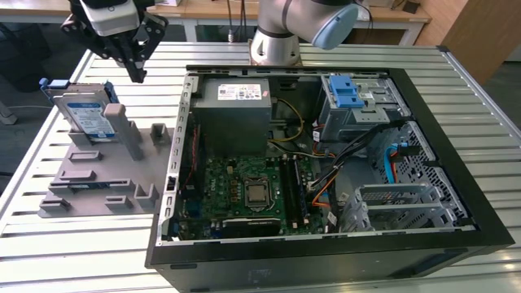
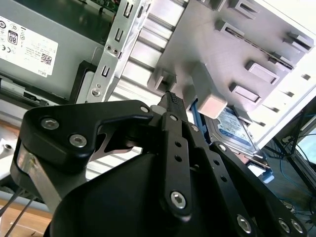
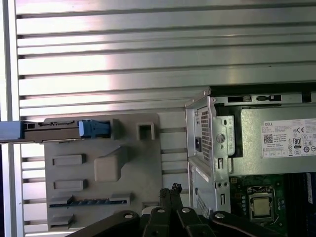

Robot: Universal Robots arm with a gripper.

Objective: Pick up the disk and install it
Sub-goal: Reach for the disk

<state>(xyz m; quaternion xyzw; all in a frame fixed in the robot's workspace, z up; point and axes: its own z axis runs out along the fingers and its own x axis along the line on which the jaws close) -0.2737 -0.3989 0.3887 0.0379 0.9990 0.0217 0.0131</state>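
A robotics lab or test workshop: a robot arm (image 1: 275, 36) stands on a slatted aluminium table (image 1: 73, 244), beside an open computer case (image 1: 326, 259) with its motherboard (image 1: 244, 183), power supply (image 1: 236, 116) and wiring (image 1: 326, 183) bare. A purpose-made grey jig (image 1: 89, 183) with moulded slots holds the disk (image 1: 85, 116) upright. Wooden desks (image 1: 219, 9) stand behind the table.

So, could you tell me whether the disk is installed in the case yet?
Not installed: the disk stands on edge in the grey holder, outside the open case; the pincer hangs near it, holding nothing.
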